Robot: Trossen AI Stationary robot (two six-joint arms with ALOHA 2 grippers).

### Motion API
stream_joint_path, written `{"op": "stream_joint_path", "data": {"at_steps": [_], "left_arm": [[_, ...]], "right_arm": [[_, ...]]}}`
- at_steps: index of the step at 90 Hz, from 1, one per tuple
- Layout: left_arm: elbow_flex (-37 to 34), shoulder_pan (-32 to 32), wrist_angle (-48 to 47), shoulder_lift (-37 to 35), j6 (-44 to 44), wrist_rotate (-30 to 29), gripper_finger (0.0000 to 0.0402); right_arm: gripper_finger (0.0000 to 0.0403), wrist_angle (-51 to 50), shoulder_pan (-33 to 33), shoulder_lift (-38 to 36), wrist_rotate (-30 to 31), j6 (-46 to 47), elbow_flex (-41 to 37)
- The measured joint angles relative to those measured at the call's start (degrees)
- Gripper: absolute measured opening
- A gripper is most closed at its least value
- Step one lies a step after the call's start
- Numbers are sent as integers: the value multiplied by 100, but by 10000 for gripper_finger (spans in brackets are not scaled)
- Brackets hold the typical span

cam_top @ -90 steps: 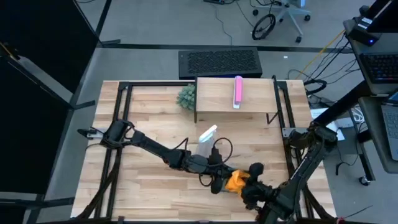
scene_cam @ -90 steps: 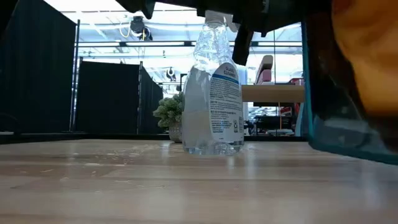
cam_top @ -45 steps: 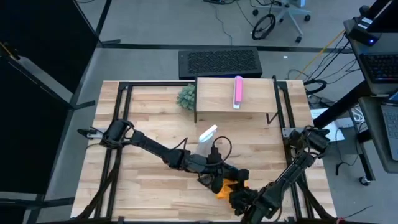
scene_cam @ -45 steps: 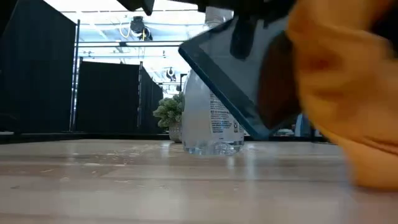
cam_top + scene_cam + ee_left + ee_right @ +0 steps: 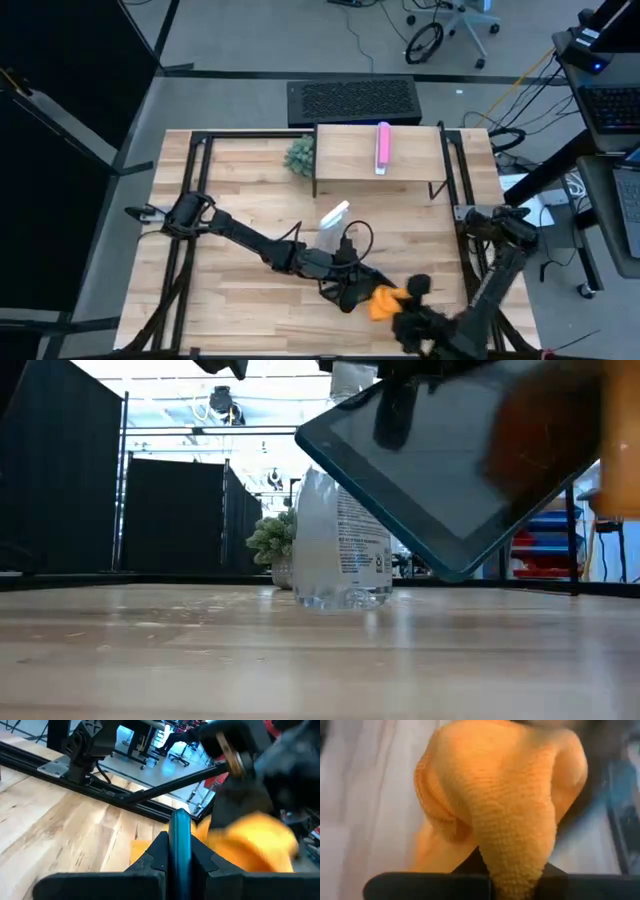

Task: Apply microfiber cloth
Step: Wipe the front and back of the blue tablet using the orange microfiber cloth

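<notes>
The right gripper (image 5: 398,318), near the table's front edge at about 5 o'clock from the table's centre, is clamped on the microfiber cloth (image 5: 385,299), whose bunched folds bulge out past its fingers in the right wrist view; the cloth (image 5: 500,800) is a bright orange, nubbly looped weave, soft and thick, gathered into a rounded wad and not spread flat. Just at its 9 o'clock the left gripper (image 5: 348,291) pinches the tablet (image 5: 450,470) by one edge, its fingers closed tight on the thin teal rim seen end-on in the left wrist view (image 5: 179,852). The tablet is a flat dark slab with a glossy glass face, rounded corners and a teal case, held tilted clear of the tabletop in the low view. The cloth sits beside the tablet's raised edge; whether it touches the screen I cannot tell. I judge the wiping to be under way or just about to start: cloth grasped, tablet lifted and presented, with the actual rubbing across the glass mostly left. Behind the tablet, at 12 o'clock, stands a clear plastic spray bottle (image 5: 335,540) with a printed label, upright on the pale wooden table (image 5: 240,190); farther back is a small green potted plant (image 5: 299,154)
</notes>
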Motion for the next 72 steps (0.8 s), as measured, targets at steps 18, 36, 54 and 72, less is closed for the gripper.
{"op": "stream_joint_path", "data": {"at_steps": [18, 36, 54, 72], "left_arm": [[-4, 0, 188, 0, 204, 194, 10], [-4, 0, 230, 0, 447, 338, 10], [-8, 0, 222, 0, 495, 411, 10], [-9, 17, 210, 0, 642, 475, 10]], "right_arm": [[0, -209, 762, -149, -616, 1988, -244], [6, 115, 997, -146, -1256, 3213, -1514], [93, 516, 915, -151, -3396, 3617, -2109], [212, 808, 925, -423, -3446, 3623, -1644]]}}
